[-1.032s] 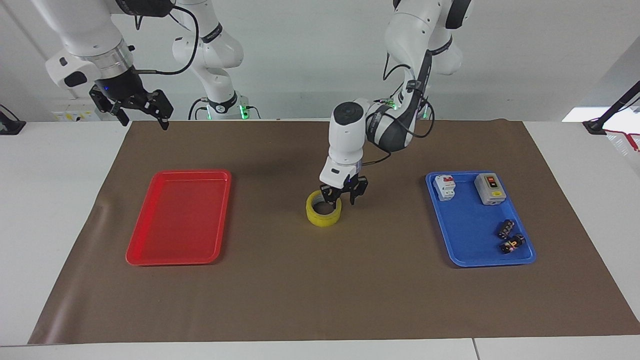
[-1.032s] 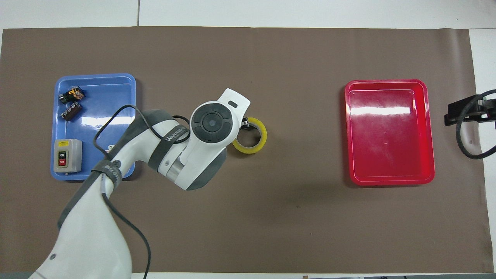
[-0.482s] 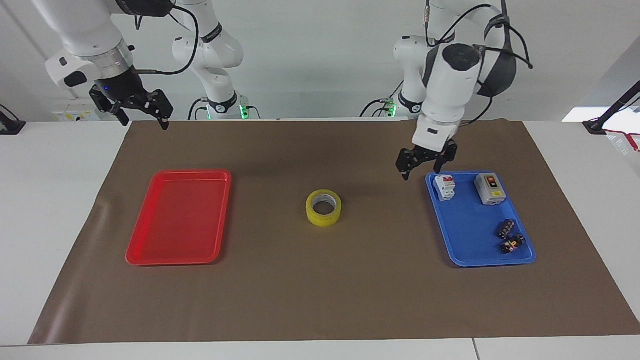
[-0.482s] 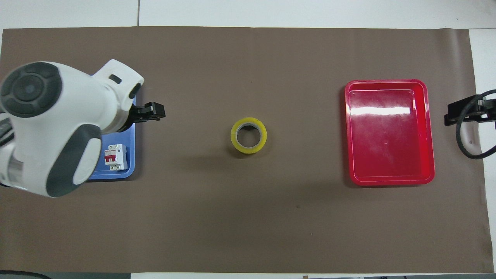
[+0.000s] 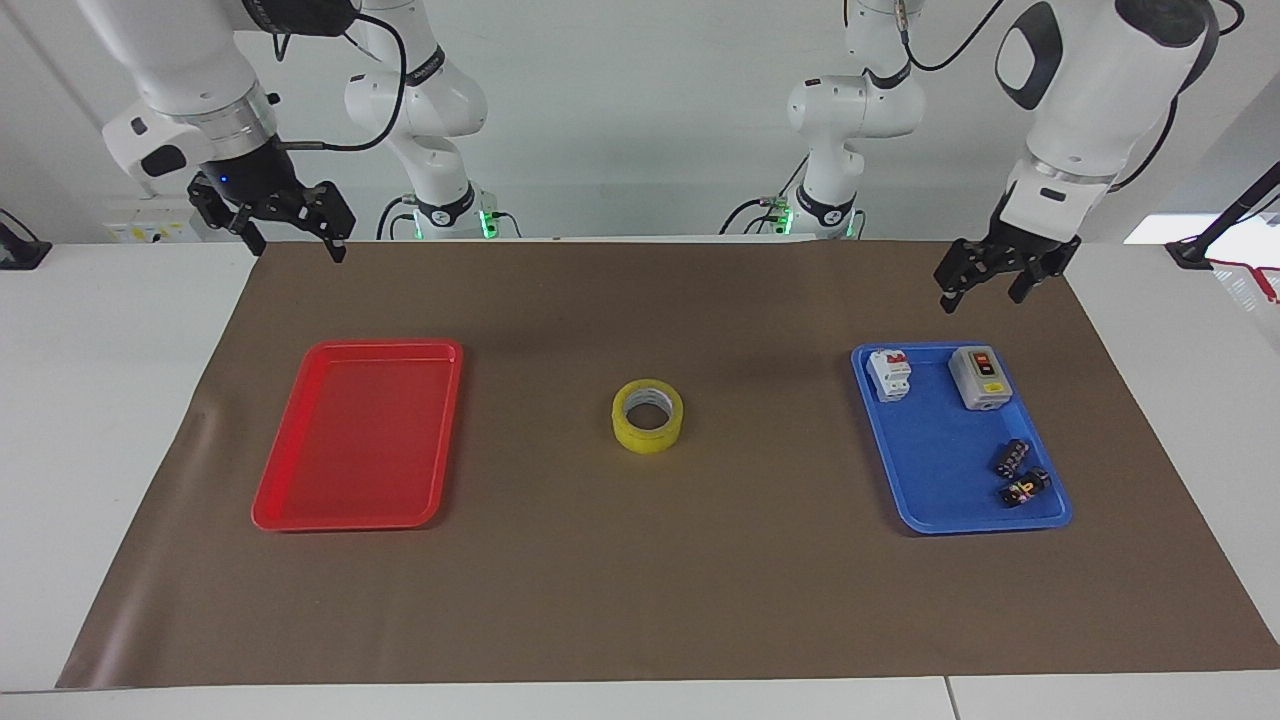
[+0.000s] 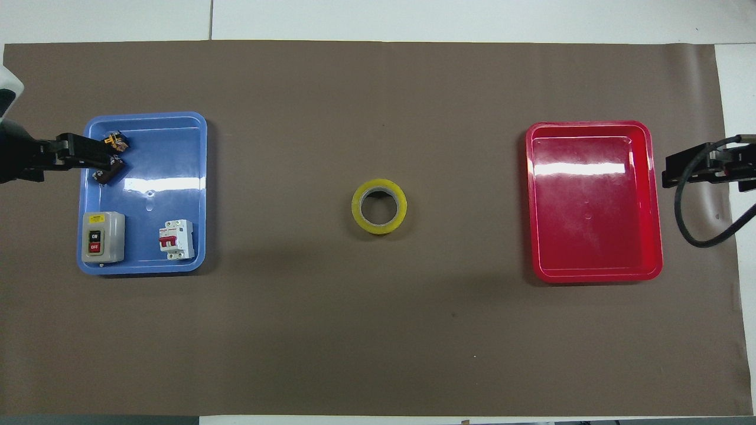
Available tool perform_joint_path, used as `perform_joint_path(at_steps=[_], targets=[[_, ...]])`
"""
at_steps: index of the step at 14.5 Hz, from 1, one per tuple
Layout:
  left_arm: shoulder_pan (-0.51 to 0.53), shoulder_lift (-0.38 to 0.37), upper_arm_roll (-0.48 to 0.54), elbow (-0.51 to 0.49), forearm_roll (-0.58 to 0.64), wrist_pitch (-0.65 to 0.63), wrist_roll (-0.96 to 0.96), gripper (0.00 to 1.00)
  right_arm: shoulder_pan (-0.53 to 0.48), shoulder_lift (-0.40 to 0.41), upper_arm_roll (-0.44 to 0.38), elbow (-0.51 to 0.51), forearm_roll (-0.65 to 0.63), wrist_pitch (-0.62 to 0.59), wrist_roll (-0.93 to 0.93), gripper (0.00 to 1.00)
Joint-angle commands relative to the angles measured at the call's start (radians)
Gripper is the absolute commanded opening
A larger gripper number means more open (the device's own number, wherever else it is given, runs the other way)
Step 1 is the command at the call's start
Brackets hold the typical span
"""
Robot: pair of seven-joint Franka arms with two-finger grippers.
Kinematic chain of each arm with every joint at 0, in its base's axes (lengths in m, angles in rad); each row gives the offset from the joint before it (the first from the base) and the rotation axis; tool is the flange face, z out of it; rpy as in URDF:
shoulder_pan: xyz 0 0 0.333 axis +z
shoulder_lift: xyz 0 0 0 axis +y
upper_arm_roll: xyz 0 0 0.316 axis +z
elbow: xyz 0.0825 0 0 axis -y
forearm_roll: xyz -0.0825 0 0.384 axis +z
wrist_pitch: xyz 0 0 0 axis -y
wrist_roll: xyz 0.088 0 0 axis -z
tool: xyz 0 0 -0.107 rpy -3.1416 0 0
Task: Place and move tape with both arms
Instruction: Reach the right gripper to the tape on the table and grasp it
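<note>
- Wide yellow translucent packing-tape roll w/ pale cardboard core (image 5: 647,415) lies flat, hole up, on the brown paper mat (image 5: 640,600) covering the desk, mid-mat. No claw touches it.
- Relative to tape: empty red plastic tray (image 5: 358,436) toward right arm's end; blue plastic tray (image 5: 940,470) toward left arm's end, both well apart from the roll.
- Blue tray holds grey on/off switch box (image 5: 979,377), white breaker w/ red lever (image 5: 889,373), two small dark parts (image 5: 1017,473).
- Left claw (image 5: 990,278): raised, over mat edge beside blue tray, fingers spread, nothing in them. Still moving away from the tape.
- Right claw (image 5: 285,222): raised over mat corner, past the red tray from the tape, fingers spread, empty.
- Judgement: tape sits at midpoint, so step in hand = right arm pickup, red tray likely goal.
- How to do it well: come straight down over the roll, one finger in the core, one outside the wall; close firmly; lift clear before travelling; set flat inside the tray rim.
- Risk: an off-centre descent could nudge the roll along the mat.
</note>
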Motion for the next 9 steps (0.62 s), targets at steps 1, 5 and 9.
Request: perform_joint_path(at_steps=[1,5,9], targets=[[0.021,0.038,-0.008,0.063,-0.034,-0.058,0.031,1.0,-0.007,-0.027,0.101,-0.103,0.0,0.106,0.039,1.0],[0.022,-0.011,-0.008,-0.009,-0.034,-0.084,0.078,1.0,0.117,0.048,0.169,-0.16,-0.009,0.261,0.214,1.0],[0.078,0.0,-0.006,0.021,-0.03,-0.096,0.123,1.0,0.258,0.2,0.169,-0.181,-0.02,0.494,0.412,1.0]])
